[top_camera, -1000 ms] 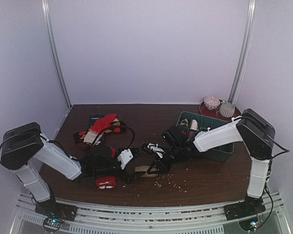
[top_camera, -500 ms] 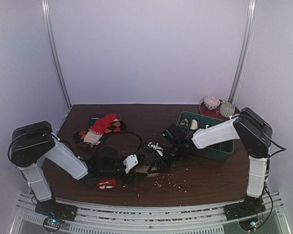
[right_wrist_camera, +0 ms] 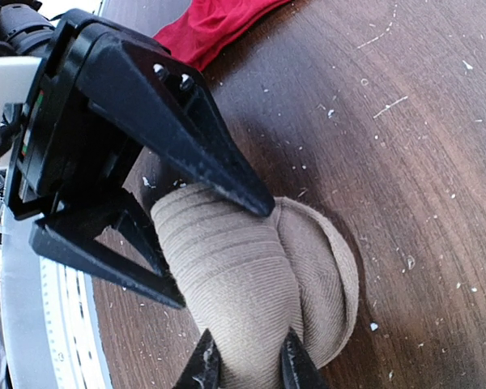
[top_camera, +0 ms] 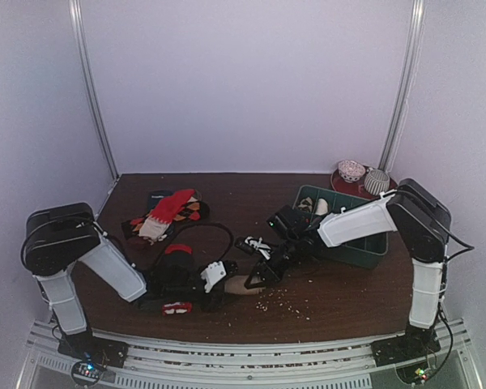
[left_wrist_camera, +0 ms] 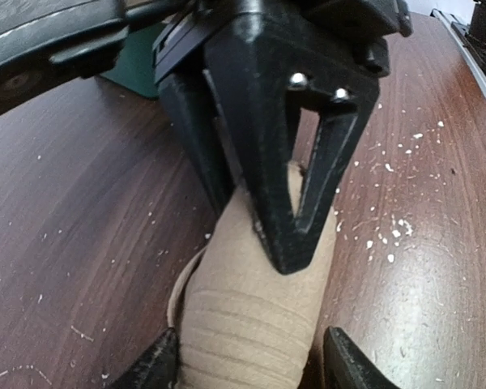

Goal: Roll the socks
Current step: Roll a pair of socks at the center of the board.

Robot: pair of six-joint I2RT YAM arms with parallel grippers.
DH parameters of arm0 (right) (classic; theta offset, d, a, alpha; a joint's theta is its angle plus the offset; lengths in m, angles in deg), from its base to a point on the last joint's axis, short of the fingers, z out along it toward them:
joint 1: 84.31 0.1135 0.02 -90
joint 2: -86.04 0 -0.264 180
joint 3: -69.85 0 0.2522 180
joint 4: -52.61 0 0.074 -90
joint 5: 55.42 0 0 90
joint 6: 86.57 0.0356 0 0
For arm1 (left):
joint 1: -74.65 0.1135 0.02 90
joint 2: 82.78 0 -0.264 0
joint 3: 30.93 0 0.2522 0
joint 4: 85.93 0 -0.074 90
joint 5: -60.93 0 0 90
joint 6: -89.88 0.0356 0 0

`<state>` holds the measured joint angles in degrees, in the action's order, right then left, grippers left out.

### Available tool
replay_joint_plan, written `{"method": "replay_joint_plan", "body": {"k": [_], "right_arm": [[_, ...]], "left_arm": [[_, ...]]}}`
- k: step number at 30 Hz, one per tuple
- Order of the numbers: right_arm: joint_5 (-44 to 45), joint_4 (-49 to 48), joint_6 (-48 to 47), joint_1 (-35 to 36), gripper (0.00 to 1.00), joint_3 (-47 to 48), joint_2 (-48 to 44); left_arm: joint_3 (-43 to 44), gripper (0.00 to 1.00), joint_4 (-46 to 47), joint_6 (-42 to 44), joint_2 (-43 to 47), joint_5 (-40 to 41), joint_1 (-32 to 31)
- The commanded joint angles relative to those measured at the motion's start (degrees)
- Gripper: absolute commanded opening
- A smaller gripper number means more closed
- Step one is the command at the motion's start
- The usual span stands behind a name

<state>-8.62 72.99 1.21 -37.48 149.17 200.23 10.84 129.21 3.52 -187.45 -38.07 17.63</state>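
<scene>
**Tan sock (top_camera: 239, 285) held by both pincers, front middle of table (top_camera: 251, 190)**

Table is dark wood, flecked with lint. Green bin (top_camera: 364, 251) sits at right. Left pincer (right_wrist_camera: 219, 255) is about half wide, its fingers pressing either side of the rolled tan sock. Right pincer (left_wrist_camera: 255, 223) is narrow, nipping the roll's other end from the opposite side, tips just beside the left pincer's. The roll rests on the table between the two arms. Red sock (right_wrist_camera: 219, 28) lies just beyond the left pincer, loose.

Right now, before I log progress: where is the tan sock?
In the top view the tan sock lies at the table's front centre, held at either end by the left claw and the right claw.
</scene>
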Motion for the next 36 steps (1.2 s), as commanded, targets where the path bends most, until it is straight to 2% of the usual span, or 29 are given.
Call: {"method": "replay_joint_plan", "body": {"k": [1, 8, 15, 21, 24, 25, 28, 30, 36], "right_arm": [[7.5, 16.8, -0.3, -0.1, 0.19, -4.2, 6.3], [7.6, 16.5, -0.1, -0.1, 0.19, -4.3, 6.4], [8.3, 16.5, 0.3, -0.1, 0.19, -4.4, 6.7], [8.1, 16.6, 0.3, 0.0, 0.19, -4.3, 6.8], [7.8, 16.6, 0.4, 0.0, 0.19, -4.5, 6.9], [7.7, 16.6, 0.4, 0.0, 0.20, -4.5, 6.9], [7.7, 16.3, 0.7, 0.0, 0.21, -4.2, 6.6], [8.0, 16.1, 0.7, 0.0, 0.23, -3.8, 6.0], [11.8, 12.1, 1.1, 0.1, 0.37, -3.6, -0.1]], "left_arm": [[-0.7, 0.57, 1.7, -1.8, 2.0, 0.1, 0.9], [0.7, 0.65, 1.5, -1.7, 3.2, -1.0, 1.1], [0.4, 0.53, 2.2, -2.3, 1.9, -2.9, 2.5], [0.8, 0.48, 3.2, -3.3, -0.9, -4.7, 2.7], [1.5, 0.40, 3.2, -3.6, -2.2, -5.7, 2.7], [1.9, 0.33, 2.9, -3.6, -2.7, -6.2, 2.7], [3.5, 0.01, 1.0, -5.0, -4.2, -6.5, 2.7], [4.0, 0.00, -0.9, -6.9, -4.6, -5.6, 2.8], [3.7, 0.00, -7.1, -12.4, -5.3, -5.1, 2.8]]}}
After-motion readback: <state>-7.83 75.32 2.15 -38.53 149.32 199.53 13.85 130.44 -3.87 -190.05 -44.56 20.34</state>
